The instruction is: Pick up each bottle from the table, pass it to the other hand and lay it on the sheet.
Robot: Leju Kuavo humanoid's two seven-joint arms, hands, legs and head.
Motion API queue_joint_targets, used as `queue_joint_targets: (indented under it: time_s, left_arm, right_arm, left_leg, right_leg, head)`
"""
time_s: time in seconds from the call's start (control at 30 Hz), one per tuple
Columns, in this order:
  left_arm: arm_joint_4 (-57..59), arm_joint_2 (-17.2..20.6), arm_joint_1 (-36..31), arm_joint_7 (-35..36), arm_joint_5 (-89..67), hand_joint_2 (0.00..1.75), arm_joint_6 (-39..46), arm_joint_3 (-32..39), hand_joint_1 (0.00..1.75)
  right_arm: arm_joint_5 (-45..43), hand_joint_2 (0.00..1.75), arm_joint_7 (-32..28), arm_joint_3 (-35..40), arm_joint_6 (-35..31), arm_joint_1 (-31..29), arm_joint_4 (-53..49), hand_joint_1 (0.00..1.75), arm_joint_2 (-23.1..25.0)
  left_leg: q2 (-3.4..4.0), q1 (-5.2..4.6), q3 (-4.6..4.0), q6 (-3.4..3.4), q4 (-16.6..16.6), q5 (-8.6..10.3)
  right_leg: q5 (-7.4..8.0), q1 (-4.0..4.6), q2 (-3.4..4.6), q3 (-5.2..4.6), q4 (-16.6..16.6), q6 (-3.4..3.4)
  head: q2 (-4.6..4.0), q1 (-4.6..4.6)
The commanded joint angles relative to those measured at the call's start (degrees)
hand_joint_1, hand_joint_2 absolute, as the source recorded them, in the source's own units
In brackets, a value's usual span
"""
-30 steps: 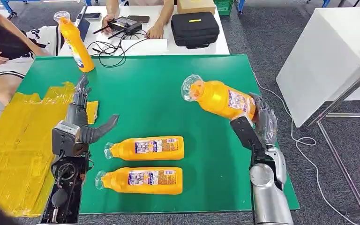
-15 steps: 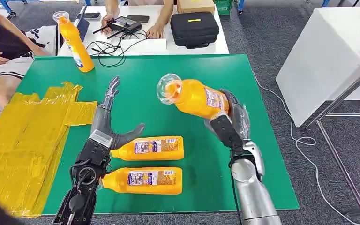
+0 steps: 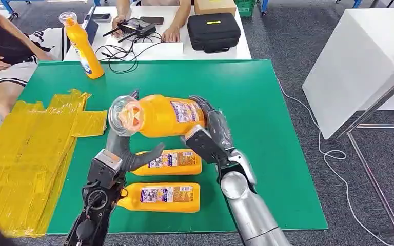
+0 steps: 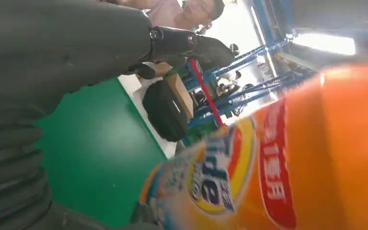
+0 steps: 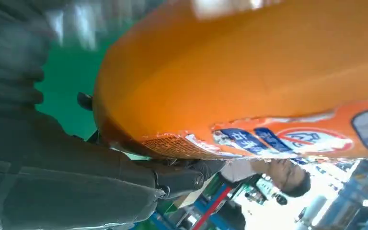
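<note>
Head view: right hand [image 3: 210, 134] grips the bottle [image 3: 159, 116] base; left hand [image 3: 128, 154], fingers spread, could fumble the handover.

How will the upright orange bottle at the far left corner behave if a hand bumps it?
The upright orange bottle is tall on a narrow base, so it probably tips rather than slides. Once down it may roll a little, though the two lying bottles rest flat on broad sides. Its glossy plastic looks slippery, and it stands near the green table edge.
</note>
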Motion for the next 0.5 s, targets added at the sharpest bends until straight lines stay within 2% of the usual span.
queue_joint_targets:
  time_s: [0.03,0.5]
  left_arm:
    - [2.29,0.81,-1.56,0.49,0.50,1.75,-0.38,-1.35,0.00]
    - [2.29,0.81,-1.56,0.49,0.50,1.75,-0.38,-1.35,0.00]
  right_arm:
    - [-0.33,1.75,0.19,3.83,-0.17,-3.45,4.92,1.75,-0.44]
    - [-0.33,1.75,0.19,3.83,-0.17,-3.45,4.92,1.75,-0.44]
  left_leg:
    - [0.07,0.01,0.22,0.00,-0.07,-0.05]
    - [0.04,0.01,0.14,0.01,-0.05,-0.03]
  right_leg:
    - [-0.04,0.03,-0.02,0.20,-0.07,0.01]
    - [-0.02,0.01,-0.05,0.13,-0.05,0.01]
  head:
    - [0.00,0.00]
    - [0.00,0.00]
